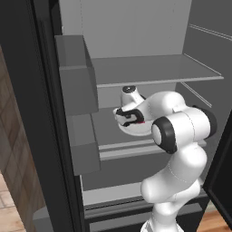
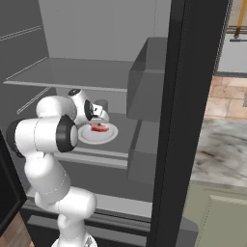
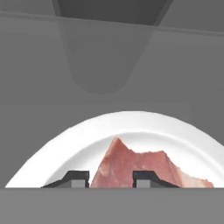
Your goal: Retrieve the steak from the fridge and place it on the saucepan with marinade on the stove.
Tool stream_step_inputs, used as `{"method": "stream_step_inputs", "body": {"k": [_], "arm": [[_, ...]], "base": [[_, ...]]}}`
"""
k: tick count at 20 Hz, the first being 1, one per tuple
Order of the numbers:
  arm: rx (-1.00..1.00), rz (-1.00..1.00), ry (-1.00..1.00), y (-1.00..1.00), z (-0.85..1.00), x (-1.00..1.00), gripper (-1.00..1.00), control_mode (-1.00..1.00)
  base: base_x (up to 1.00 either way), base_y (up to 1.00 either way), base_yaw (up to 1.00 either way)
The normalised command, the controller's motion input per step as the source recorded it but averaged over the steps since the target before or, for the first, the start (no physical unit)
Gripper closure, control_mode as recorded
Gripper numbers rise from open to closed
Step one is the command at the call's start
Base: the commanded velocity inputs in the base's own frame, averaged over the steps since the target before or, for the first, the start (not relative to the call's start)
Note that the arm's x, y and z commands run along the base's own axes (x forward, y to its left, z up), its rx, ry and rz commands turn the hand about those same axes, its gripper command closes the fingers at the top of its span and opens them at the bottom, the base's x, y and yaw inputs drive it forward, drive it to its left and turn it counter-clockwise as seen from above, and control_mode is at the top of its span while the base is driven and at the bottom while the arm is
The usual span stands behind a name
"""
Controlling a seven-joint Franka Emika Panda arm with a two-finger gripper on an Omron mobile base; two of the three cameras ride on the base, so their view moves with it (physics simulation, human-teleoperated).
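1. Grey shelves and walls line the open black fridge (image 1: 27,113); no writing or label can be read anywhere.
2. On the middle shelf (image 2: 123,132) sits a round white plate (image 3: 87,140) bearing the pink-red steak (image 3: 131,168).
3. Reaching in over the plate, the gripper (image 3: 111,178) has its fingertips (image 3: 78,178) apart at the steak, one at its left edge, the other over its middle.

Both base views look forward and down from behind the arm into the open fridge (image 1: 136,72), one from its left, one from its right (door edge near). They share the middle shelf with the white plate (image 2: 99,137). The hand view sits close over that plate (image 3: 78,148), facing the far wall.
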Motion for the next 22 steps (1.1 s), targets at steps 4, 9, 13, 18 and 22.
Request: {"method": "stream_step_inputs", "body": {"k": [4, 9, 13, 18, 22], "arm": [[0.00, 0.00, 0.00, 0.00, -0.05, 0.00, 1.00, -1.00], [0.00, 0.00, 0.00, 0.00, 0.00, 0.00, 1.00, -1.00], [0.00, 0.00, -0.05, 0.00, -0.04, -0.04, 1.00, -1.00], [-0.03, 0.00, -0.12, 0.00, -0.18, -0.12, 1.00, -1.00], [-0.03, 0.00, -0.10, 0.00, -0.18, -0.10, 1.00, -1.00]], "base": [[0.00, 0.00, 0.00], [0.00, 0.00, 0.00], [0.00, 0.00, 0.00], [0.00, 0.00, 0.00], [0.00, 0.00, 0.00]]}}
